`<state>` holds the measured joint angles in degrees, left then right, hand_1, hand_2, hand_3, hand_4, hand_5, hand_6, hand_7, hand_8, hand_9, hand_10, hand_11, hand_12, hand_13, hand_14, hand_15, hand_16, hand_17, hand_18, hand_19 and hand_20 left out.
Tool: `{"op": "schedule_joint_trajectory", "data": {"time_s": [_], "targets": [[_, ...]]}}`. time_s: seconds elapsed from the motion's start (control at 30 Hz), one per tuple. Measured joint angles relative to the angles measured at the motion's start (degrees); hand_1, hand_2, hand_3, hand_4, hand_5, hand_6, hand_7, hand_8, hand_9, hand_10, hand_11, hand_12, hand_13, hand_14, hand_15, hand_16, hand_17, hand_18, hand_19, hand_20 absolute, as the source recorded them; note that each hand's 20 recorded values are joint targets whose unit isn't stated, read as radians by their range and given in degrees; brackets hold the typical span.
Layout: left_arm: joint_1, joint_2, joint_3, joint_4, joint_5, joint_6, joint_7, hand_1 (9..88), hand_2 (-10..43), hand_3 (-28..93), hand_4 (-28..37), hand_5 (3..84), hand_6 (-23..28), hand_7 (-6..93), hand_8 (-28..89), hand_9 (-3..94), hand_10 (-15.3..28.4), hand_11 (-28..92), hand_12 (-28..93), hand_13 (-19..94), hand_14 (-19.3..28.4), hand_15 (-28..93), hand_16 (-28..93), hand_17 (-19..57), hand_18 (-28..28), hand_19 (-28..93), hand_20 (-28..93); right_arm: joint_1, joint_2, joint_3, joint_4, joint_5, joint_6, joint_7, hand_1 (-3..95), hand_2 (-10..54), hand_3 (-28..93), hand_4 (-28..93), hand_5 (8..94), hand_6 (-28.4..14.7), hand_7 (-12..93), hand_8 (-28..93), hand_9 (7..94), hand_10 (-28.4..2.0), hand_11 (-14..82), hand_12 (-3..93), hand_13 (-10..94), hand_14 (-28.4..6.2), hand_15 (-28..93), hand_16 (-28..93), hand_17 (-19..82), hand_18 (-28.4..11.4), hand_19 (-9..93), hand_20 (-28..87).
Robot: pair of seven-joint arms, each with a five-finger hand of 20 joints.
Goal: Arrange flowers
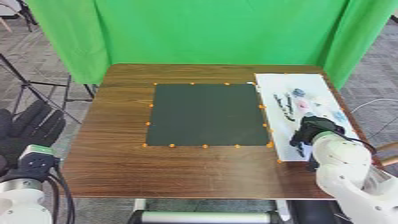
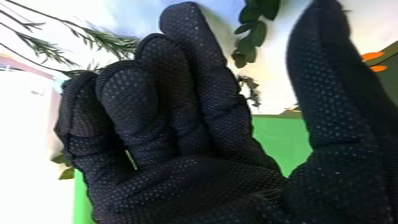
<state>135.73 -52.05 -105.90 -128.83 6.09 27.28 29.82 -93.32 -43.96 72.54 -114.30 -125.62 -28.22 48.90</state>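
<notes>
Nearest, the right hand (image 2: pixel 191 187) is over the white sheet (image 1: pixel 306 81), where leafy sprigs (image 2: pixel 253 31) lie on the tabletop's (image 1: pixel 191 175) right side. Arranging looks barely begun, most placing left. Its fingers are loosely open, gripping nothing; whether they touch the sprigs is unclear.

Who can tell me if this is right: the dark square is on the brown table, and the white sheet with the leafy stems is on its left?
Not quite, the side is wrong: the head view shows the white sheet on the right of the dark square. Both are on the brown table, and the leafy stems do lie on the sheet.
</notes>
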Motion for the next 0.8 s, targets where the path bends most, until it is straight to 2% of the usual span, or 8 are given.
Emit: {"op": "schedule_joint_trajectory", "data": {"time_s": [0.03, 0.13, 0.17, 0.37, 0.7, 0.73, 0.77, 0.8], "targets": [[0.0, 0.0, 0.01, 0.0, 0.0, 0.0, 0.0, 25.4, 12.0, 72, -28.3, 47.0, 8.2, 20.7, -12, 41.9, 15.4, 28, 9, 31, 17.3, 54, -10, -4.0, 15.7, 43, 13, 0.5, -0.3, -0.2, 0.4, 0.1, -0.2, 0.2, 38.0, -9.5, 72, -28, 71.0, -6.2, 30, -8, 65.3, -19.0, 51.2, 41.4, 61, -19.4, 72, 39, 36, -28.4, 87, 38], [0.0, 0.0, 0.05, 0.0, 0.0, 0.01, -0.06, 25.4, 12.0, 72, -28.3, 47.0, 8.2, 20.7, -12, 41.9, 15.4, 28, 9, 31, 17.3, 54, -10, -4.0, 15.7, 43, 13, 2.0, -0.8, -0.9, 1.3, 0.7, -1.2, 0.9, 43.1, -9.5, 71, -28, 72.4, -5.3, 31, 11, 67.2, -18.2, 51.4, 41.4, 63, -18.7, 71, 39, 36, -28.4, 87, 39], [0.0, 0.0, 0.06, 0.0, 0.0, 0.01, -0.07, 25.5, 12.1, 72, -28.3, 47.0, 8.1, 20.8, -12, 41.9, 15.4, 28, 9, 31, 17.4, 54, -10, -4.0, 15.7, 43, 13, 2.5, -0.9, -1.1, 1.6, 0.9, -1.7, 1.1, 48.2, -9.5, 66, -28, 73.4, -4.4, 31, 17, 68.5, -17.6, 50.4, 43.6, 64, -17.7, 70, 40, 37, -28.4, 87, 39], [-0.1, 0.0, 0.14, 0.0, 0.0, 0.01, -0.09, 25.4, 12.1, 72, -28.3, 47.1, 8.2, 20.7, -12, 42.0, 15.4, 28, 10, 31, 17.3, 54, -10, -4.0, 15.6, 43, 13, 5.0, -1.7, -1.7, 3.3, 3.3, -4.0, 1.2, 54.4, -9.5, 70, -27, 76.8, -2.4, 37, 21, 74.5, -14.1, 42.8, 56.9, 68, -16.4, 71, 40, 39, -28.2, 89, 40], [-0.1, 0.0, 0.13, 0.04, 0.04, 0.01, -0.49, 25.4, 12.1, 72, -28.3, 47.0, 8.1, 20.7, -12, 42.0, 15.4, 28, 9, 31, 17.3, 54, -10, -4.0, 15.7, 43, 13, 4.2, -2.2, -0.9, 2.5, 6.1, -3.2, 1.4, 52.1, -9.5, 74, -18, 77.8, -3.0, 39, 26, 79.3, -12.7, 39.4, 60.9, 71, -15.7, 70, 41, 42, -28.3, 91, 39], [-0.2, 0.0, 0.13, 0.06, 0.06, 0.0, -0.59, 25.4, 12.0, 72, -28.3, 47.0, 8.2, 20.6, -12, 42.0, 15.4, 28, 9, 31, 17.3, 54, -10, -4.0, 15.7, 43, 14, 3.6, -2.2, -0.8, 2.2, 6.0, -2.2, 1.4, 51.4, -9.5, 74, -16, 77.6, -3.0, 39, 27, 80.4, -12.1, 38.4, 61.2, 74, -13.9, 67, 41, 44, -27.8, 92, 39], [-0.2, 0.0, 0.13, 0.07, 0.06, 0.0, -0.67, 25.4, 12.0, 72, -28.3, 47.0, 8.2, 20.6, -12, 42.0, 15.4, 28, 9, 31, 17.3, 54, -10, -4.0, 15.7, 43, 13, 2.9, -2.1, -0.6, 1.9, 5.9, -0.9, 1.3, 50.1, -9.5, 75, -13, 77.5, -3.0, 41, 27, 83.3, -9.8, 35.0, 61.0, 79, -10.6, 62, 40, 49, -26.8, 92, 36], [-0.3, 0.0, 0.13, 0.07, 0.06, -0.02, -0.7, 25.4, 12.0, 72, -28.3, 47.0, 8.2, 20.5, -12, 42.0, 15.3, 28, 9, 31, 17.3, 54, -10, -4.0, 15.7, 43, 13, 2.1, -1.9, -0.4, 1.6, 5.7, 0.7, 1.3, 49.5, -9.5, 75, -11, 77.3, -3.0, 41, 27, 85.4, -8.2, 32.2, 60.9, 82, -9.2, 59, 39, 51, -26.1, 93, 35]]}}
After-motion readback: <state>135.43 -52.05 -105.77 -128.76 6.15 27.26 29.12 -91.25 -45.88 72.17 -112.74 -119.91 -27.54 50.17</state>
